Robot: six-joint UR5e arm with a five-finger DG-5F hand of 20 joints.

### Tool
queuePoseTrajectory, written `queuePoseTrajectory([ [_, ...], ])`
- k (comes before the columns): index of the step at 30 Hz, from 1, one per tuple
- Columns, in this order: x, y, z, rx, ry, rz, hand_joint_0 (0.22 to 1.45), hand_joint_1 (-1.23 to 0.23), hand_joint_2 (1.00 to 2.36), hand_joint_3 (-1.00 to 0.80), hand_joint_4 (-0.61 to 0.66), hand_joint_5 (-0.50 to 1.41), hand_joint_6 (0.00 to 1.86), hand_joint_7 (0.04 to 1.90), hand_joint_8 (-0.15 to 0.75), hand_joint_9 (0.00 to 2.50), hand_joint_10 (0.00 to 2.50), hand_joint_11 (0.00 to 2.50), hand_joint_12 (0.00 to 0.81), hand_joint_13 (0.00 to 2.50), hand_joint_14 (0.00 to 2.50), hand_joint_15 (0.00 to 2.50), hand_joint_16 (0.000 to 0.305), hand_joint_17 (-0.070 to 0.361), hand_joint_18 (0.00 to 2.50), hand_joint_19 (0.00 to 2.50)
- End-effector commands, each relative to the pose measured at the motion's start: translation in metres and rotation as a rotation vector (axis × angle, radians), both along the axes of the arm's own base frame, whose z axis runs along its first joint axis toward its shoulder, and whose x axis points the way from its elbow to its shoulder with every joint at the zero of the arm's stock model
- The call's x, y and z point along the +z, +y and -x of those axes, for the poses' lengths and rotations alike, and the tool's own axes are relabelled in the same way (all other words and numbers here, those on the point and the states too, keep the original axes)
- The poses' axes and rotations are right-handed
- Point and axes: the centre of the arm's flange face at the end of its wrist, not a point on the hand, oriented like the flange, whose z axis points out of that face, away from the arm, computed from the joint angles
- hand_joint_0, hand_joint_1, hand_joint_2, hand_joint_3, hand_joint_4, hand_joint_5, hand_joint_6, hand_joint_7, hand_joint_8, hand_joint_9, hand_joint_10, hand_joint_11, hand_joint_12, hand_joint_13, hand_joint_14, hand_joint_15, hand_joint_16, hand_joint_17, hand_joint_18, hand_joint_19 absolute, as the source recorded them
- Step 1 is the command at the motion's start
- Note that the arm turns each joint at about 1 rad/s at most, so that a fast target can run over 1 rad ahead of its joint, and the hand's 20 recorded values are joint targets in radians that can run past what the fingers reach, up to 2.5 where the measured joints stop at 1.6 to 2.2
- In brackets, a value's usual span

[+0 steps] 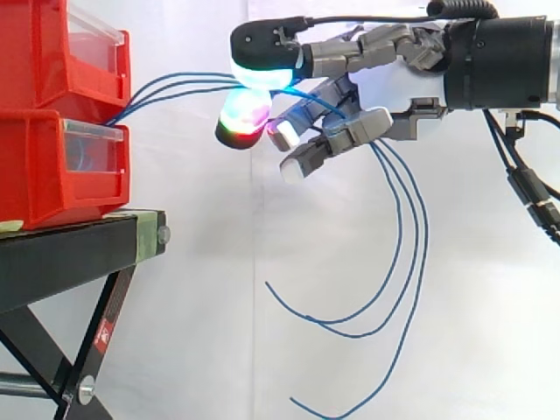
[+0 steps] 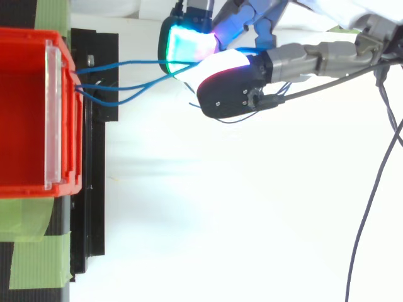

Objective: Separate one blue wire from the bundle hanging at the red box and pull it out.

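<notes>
Hand (image 1: 395,86) seemingly pinches blue wires (image 1: 197,80); side view shows ends dangling

Looks like a robot lab or test bench: plain white curtain (image 1: 219,262) as backdrop, stacked red bins (image 1: 52,166) on a black metal stand (image 1: 70,254) with crossed legs, green tape (image 2: 38,261) stuck on it.

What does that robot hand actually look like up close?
The robot hand has a white palm and grey-and-black segmented fingers, fixed to a thick black cylindrical wrist. Its fingertips are chunky rounded pads with black backs, glowing cyan, green, magenta and white.
</notes>
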Motion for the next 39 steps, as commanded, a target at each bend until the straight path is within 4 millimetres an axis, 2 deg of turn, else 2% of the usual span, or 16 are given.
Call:
queuePoseTrajectory([
  [1, -0.0008, 0.0003, -0.0004, 0.0, 0.0, 0.0, 0.58, -0.57, 1.01, -0.43, 0.22, -0.19, 0.78, 1.02, 0.367, 1.06, 0.02, 1.2, 0.303, 1.45, 0.67, 1.28, 0.057, 0.128, 0.7, 0.62],
  [9, -0.0001, 0.0003, 0.0, 0.001, 0.0, -0.002, 0.57, -0.55, 1.0, -0.48, 0.23, -0.19, 0.77, 1.02, 0.374, 1.05, 0.02, 1.19, 0.304, 1.45, 0.69, 1.27, 0.057, 0.129, 0.7, 0.62],
  [15, 0.0001, 0.0003, -0.0001, 0.001, -0.001, -0.002, 0.62, -0.59, 1.01, -0.41, 0.22, -0.19, 0.78, 1.01, 0.365, 1.07, 0.01, 1.21, 0.294, 1.47, 0.64, 1.3, 0.056, 0.126, 0.71, 0.61],
  [24, 0.0001, 0.0002, -0.0001, -0.001, -0.001, -0.002, 0.63, -0.61, 1.02, -0.31, 0.19, -0.19, 0.8, 1.0, 0.375, 1.1, 0.02, 1.22, 0.289, 1.49, 0.6, 1.33, 0.055, 0.123, 0.73, 0.62],
  [30, 0.0001, 0.0018, -0.0004, 0.001, -0.001, -0.002, 0.63, -0.71, 1.02, -0.18, 0.19, -0.19, 0.82, 1.01, 0.368, 1.09, 0.02, 1.23, 0.297, 1.5, 0.59, 1.35, 0.054, 0.122, 0.74, 0.62],
  [39, 0.0001, 0.0021, -0.0005, -0.004, -0.002, -0.004, 0.65, -0.77, 1.03, -0.16, 0.19, -0.2, 0.82, 0.98, 0.364, 1.06, 0.02, 1.22, 0.298, 1.48, 0.59, 1.35, 0.054, 0.122, 0.74, 0.62],
])
